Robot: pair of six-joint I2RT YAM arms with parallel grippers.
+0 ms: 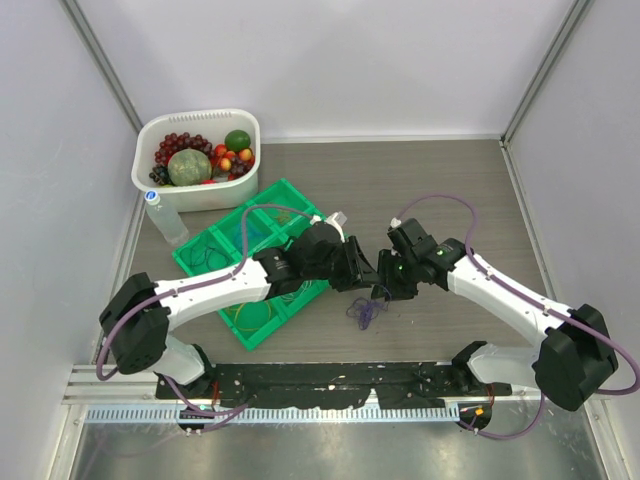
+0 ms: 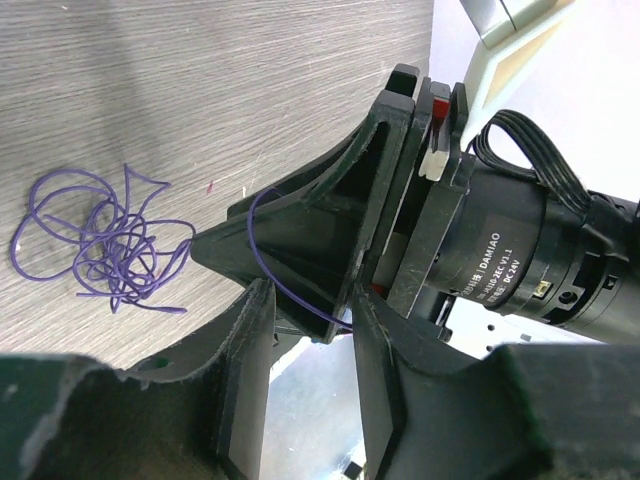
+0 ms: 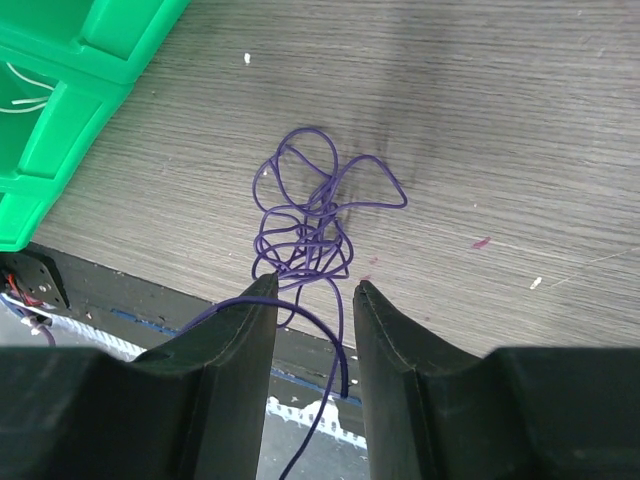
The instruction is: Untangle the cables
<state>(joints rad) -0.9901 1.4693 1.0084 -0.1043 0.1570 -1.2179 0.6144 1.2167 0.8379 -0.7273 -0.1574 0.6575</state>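
A tangled purple cable [image 1: 365, 311] lies on the wooden table between the two grippers; it also shows in the left wrist view [image 2: 100, 245] and the right wrist view [image 3: 310, 225]. My left gripper [image 1: 366, 281] [image 2: 312, 300] is open just above and left of it. My right gripper [image 1: 386, 290] [image 3: 313, 288] is open, tip to tip with the left one. One purple strand [image 3: 330, 335] drapes over its left finger and hangs down between the jaws, unclamped. Other cable loops lie in the green tray [image 1: 190, 268], among them a yellow one [image 1: 245, 314] and a white one [image 3: 25, 100].
The green compartment tray [image 3: 90, 60] sits left of the grippers under the left arm. A white tub [image 1: 195, 117] of fruit stands at the back left, with a clear bottle [image 1: 165, 220] standing beside it. The table's front edge with a black rail [image 1: 330, 380] is just in front of the tangle.
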